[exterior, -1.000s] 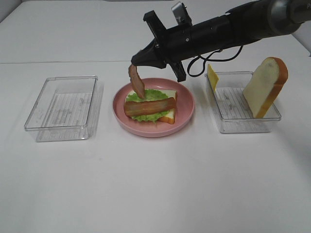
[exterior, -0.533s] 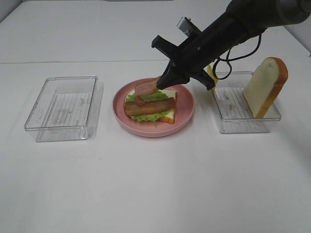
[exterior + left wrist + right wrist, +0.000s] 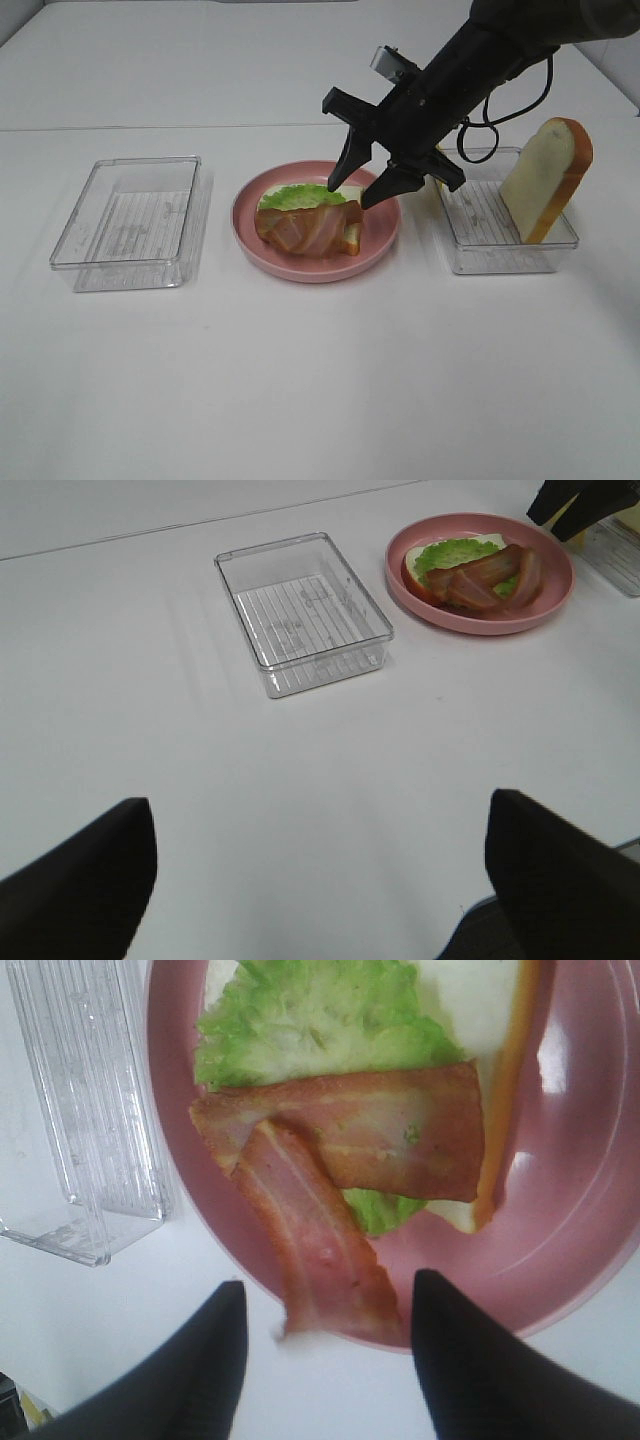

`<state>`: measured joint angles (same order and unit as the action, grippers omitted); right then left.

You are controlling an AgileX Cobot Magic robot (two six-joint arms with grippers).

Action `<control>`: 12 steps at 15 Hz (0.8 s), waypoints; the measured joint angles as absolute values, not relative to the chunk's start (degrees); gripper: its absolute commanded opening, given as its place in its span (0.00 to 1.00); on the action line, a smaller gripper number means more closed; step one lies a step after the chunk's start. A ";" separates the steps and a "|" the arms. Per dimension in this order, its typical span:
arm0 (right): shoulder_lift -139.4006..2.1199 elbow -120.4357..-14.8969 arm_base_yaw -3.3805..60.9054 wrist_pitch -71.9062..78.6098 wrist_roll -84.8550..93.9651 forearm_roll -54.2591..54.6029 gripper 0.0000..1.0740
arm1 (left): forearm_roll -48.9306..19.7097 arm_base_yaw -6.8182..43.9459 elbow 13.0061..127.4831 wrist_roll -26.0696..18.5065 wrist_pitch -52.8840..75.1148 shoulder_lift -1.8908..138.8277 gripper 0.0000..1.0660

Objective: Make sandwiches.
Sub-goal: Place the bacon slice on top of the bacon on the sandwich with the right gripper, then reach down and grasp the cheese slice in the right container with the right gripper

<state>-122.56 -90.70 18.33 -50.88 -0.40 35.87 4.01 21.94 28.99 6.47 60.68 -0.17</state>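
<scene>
**A:** Where do the cameras look from?

**B:** One sits high, facing down across the white table [image 3: 320, 380]. The left wrist view looks from afar, and the right wrist view hangs close above. All three share the round pink plate [image 3: 380, 232].

Right arm [image 3: 480, 55] all matte black; black cable [image 3: 540, 97] looping off it; grey camera block [image 3: 390, 62] on top; right gripper [image 3: 352, 195] with tapered black fingers [image 3: 345, 165].

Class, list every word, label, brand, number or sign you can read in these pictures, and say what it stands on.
None. No writing shows on the pink plate, the sandwich, the left tray, the right tray or the bread slice. The trays' ribs are moulding, not letters.
</scene>
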 measured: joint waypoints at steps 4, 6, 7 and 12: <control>-122.56 -90.70 18.33 -50.82 -0.34 35.47 0.54 | 4.01 21.94 28.99 6.47 60.68 -0.17 0.80; -122.56 -90.70 18.33 -50.82 0.00 35.47 0.54 | 4.01 21.94 28.99 6.47 60.68 -0.17 0.80; -122.44 -90.70 18.33 -50.82 0.00 35.41 0.54 | 4.01 21.94 28.99 6.47 60.68 -0.17 0.80; -117.17 -90.70 18.33 -50.82 0.46 29.34 0.54 | 4.01 21.94 28.99 6.47 60.68 -0.17 0.80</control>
